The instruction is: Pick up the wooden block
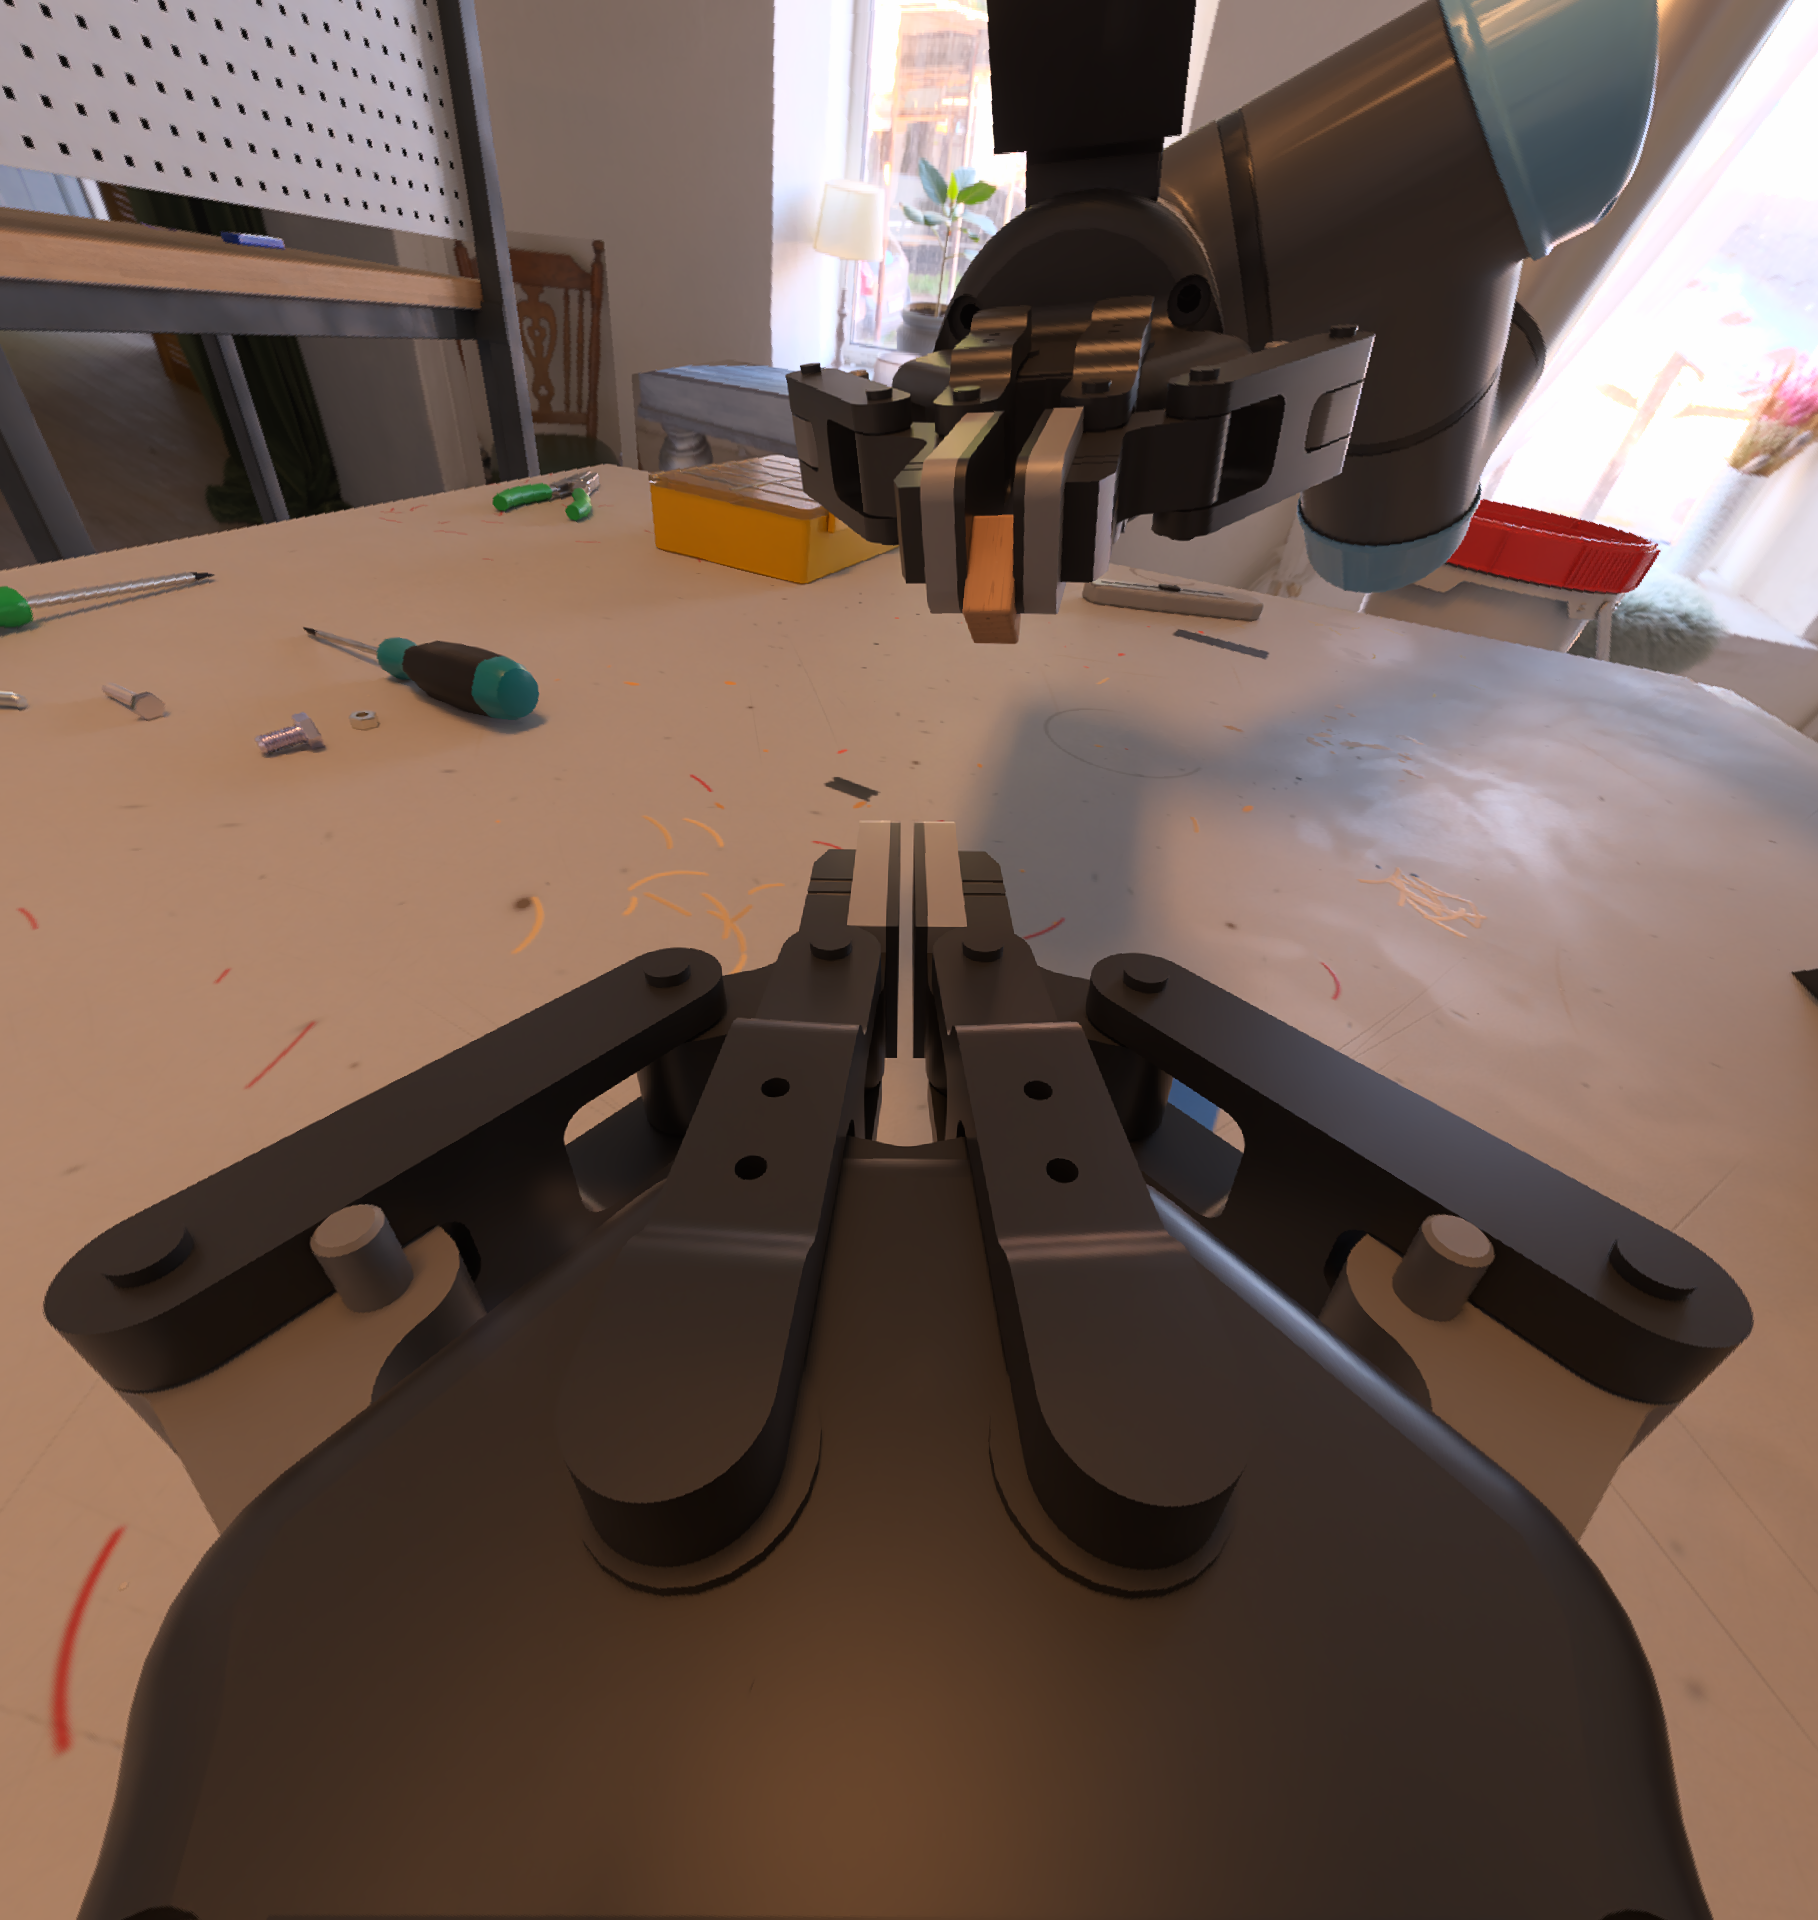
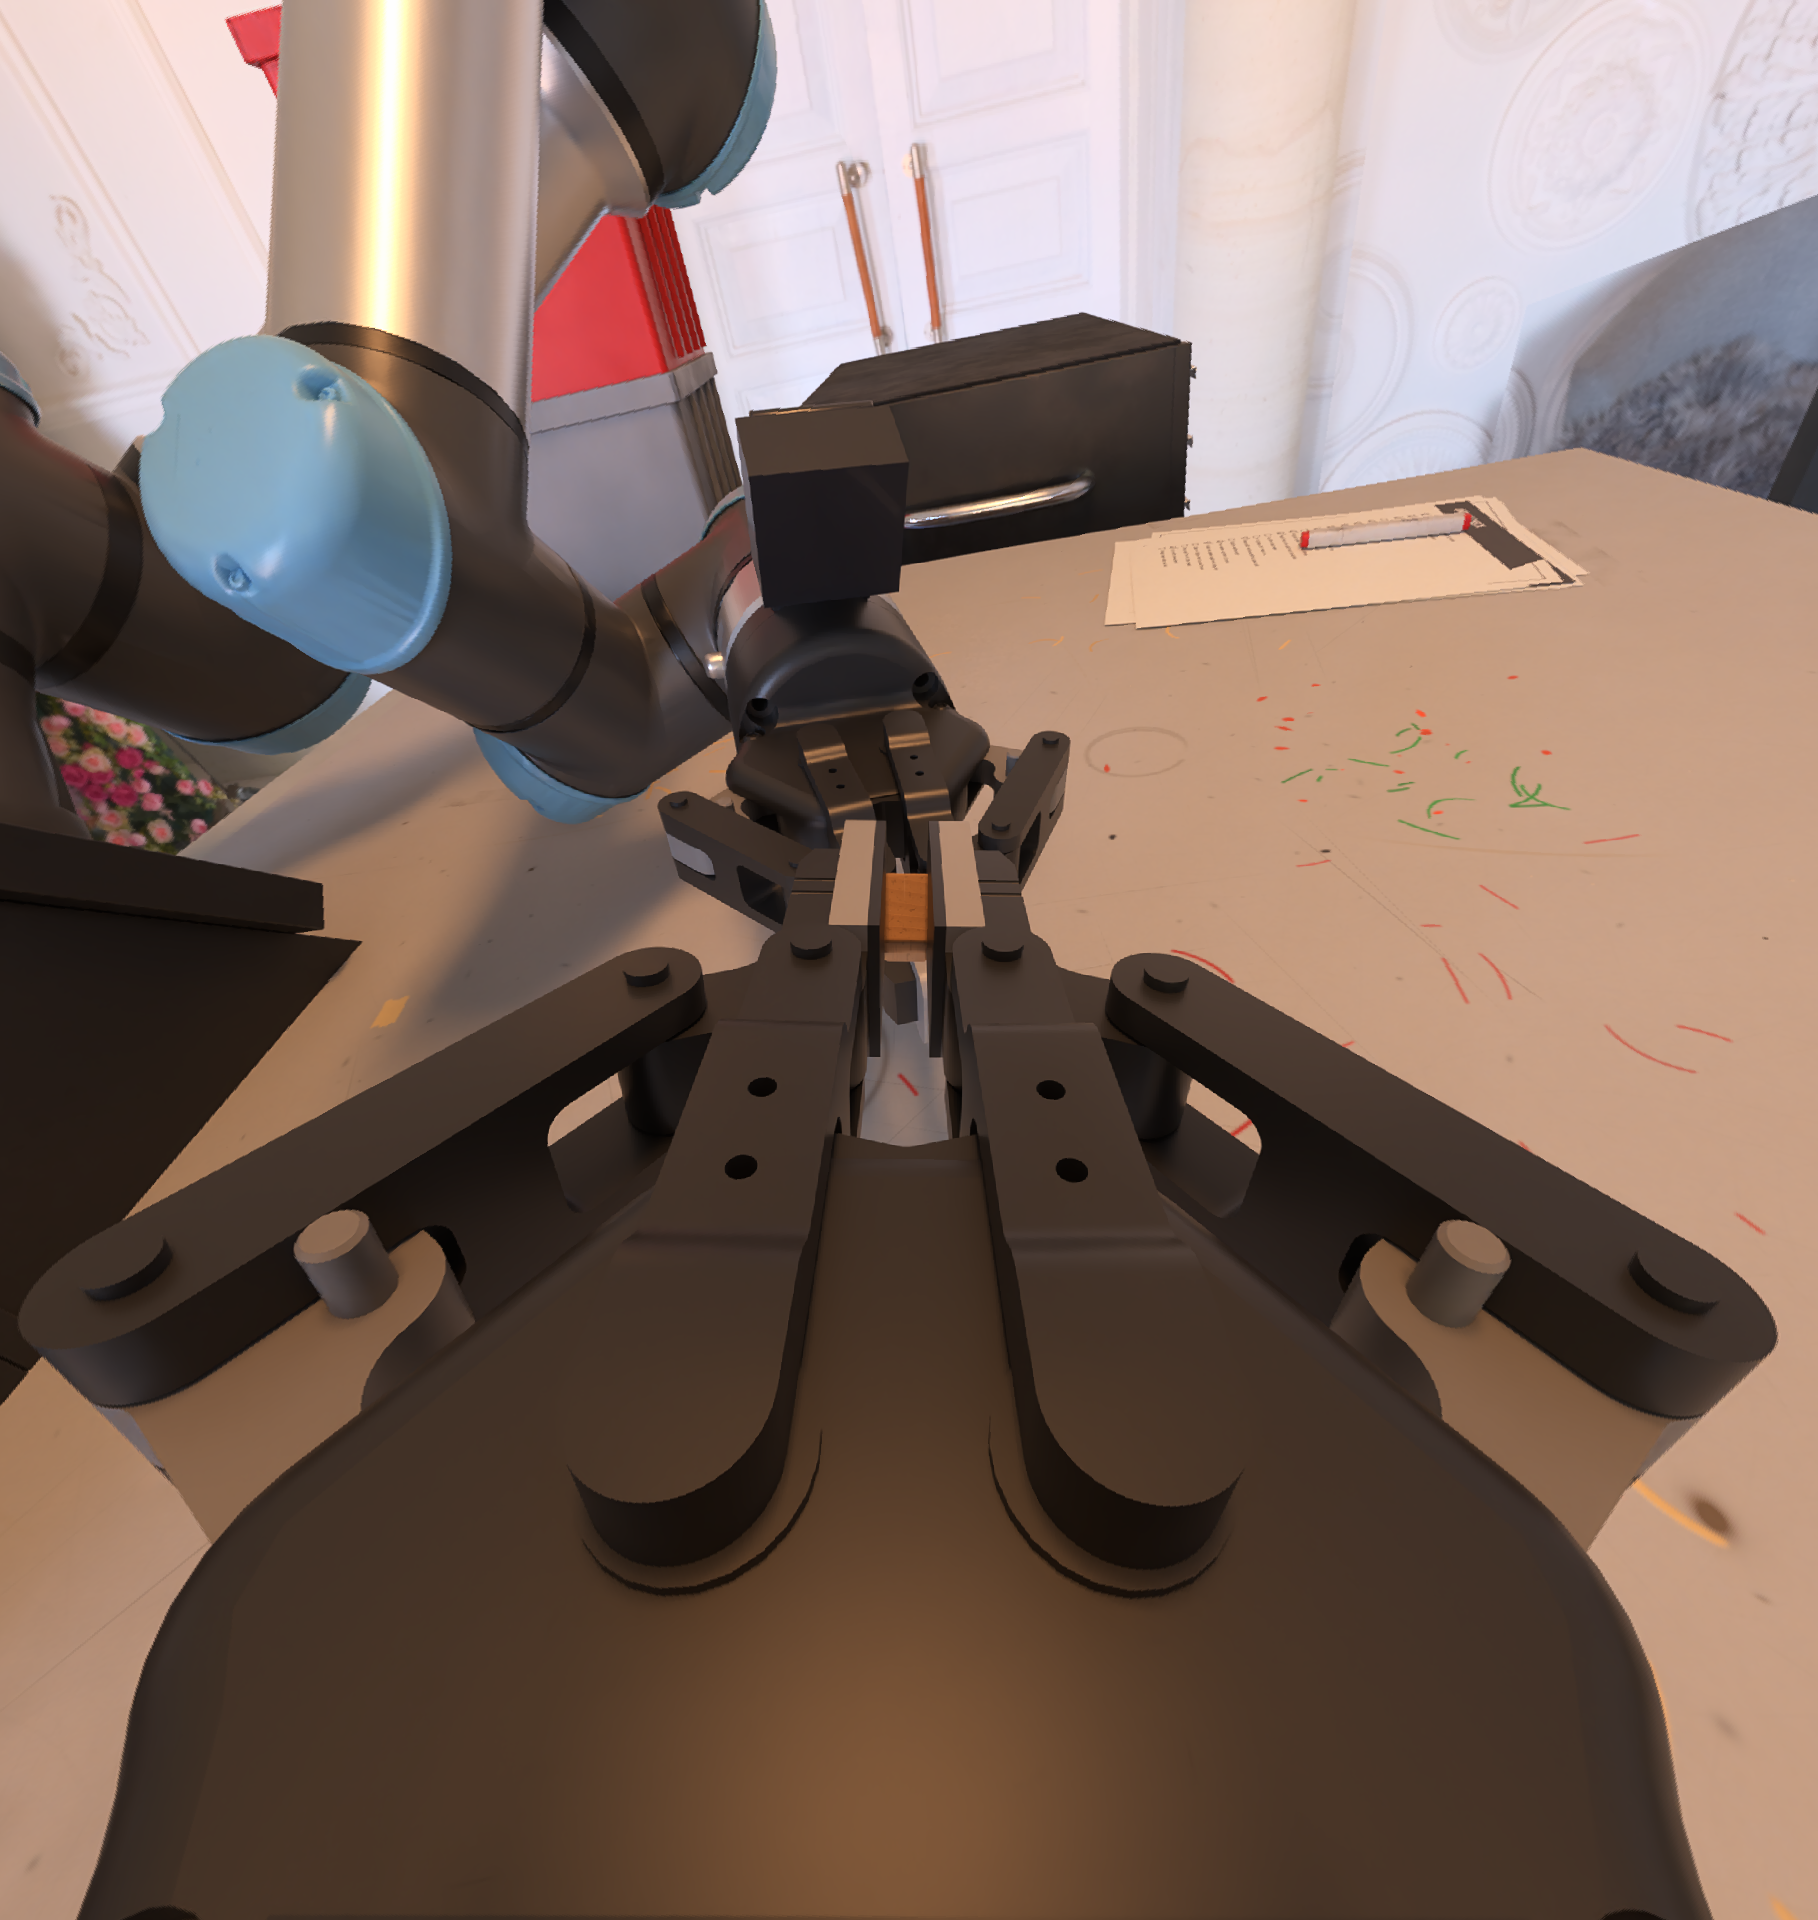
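Right gripper (image 1: 993,540) is clamped on the wooden block (image 1: 991,578), holding it in the air w/ clear space above the table (image 1: 1196,935), so the pickup looks basically done; left gripper (image 1: 906,868) sits nearly fully closed & empty, low over the table.

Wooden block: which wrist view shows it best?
Left wrist view. There the wooden block hangs clear of the table, sticking out below the right gripper. The right wrist view shows only a small face between that gripper's fingers.
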